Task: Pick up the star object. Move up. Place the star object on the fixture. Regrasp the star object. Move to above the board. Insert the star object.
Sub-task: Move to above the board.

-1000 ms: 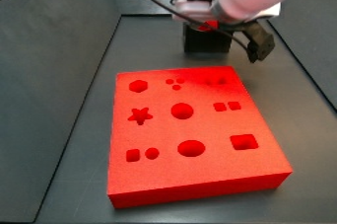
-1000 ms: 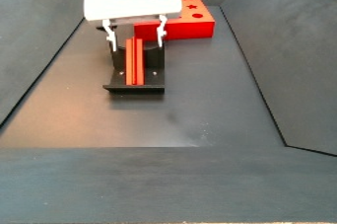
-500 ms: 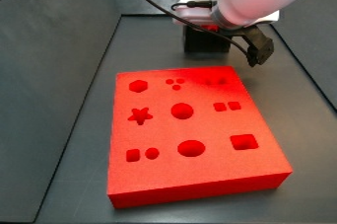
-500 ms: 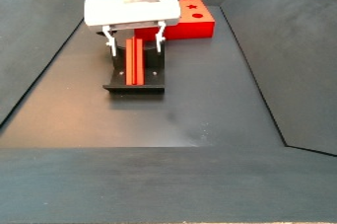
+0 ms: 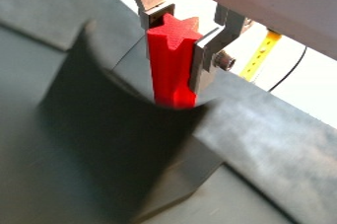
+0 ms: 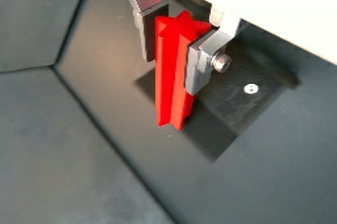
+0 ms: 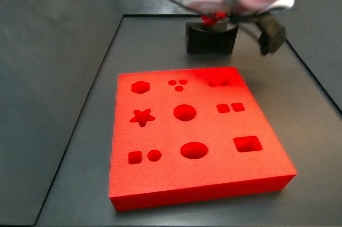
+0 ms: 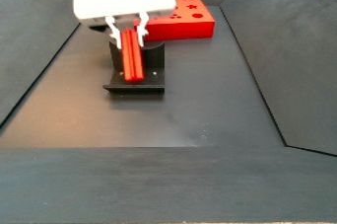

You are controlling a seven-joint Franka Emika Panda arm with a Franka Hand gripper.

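Star object [image 5: 171, 65] is between the two fingers of my tool [image 5: 184, 33]; the silver plates press its sides, so the tool is clamped on it. In both wrist views the red peg [image 6: 172, 70] stands nearly upright, its star end up between the fingers [image 6: 202, 58] and its lower end down at the fixture [image 5: 99, 119]. If that end touches the dark surface, I cannot tell.

In a side view the peg [image 8: 133, 52] hangs from the tool [image 8: 132, 37] above the fixture [image 8: 136, 80], which lies on the dark floor. In a side view the fixture [image 7: 210, 39] is a small dark block just behind the far edge of the board [image 7: 197, 136], and my tool [image 7: 218, 11] is over it, blurred in this picture.

The board is near the fixture, but a narrow strip of floor seems to stay between them. Its top carries many cutouts: star, circles, squares, hexagon. In a side view the board [image 8: 188, 19] shows behind the tool, partly hidden by it.

Sloped dark walls close the floor at both sides. On the near side of the fixture the floor is open and wide. A yellow strip [image 5: 258, 57] and thin cables show behind the tool in a wrist view.
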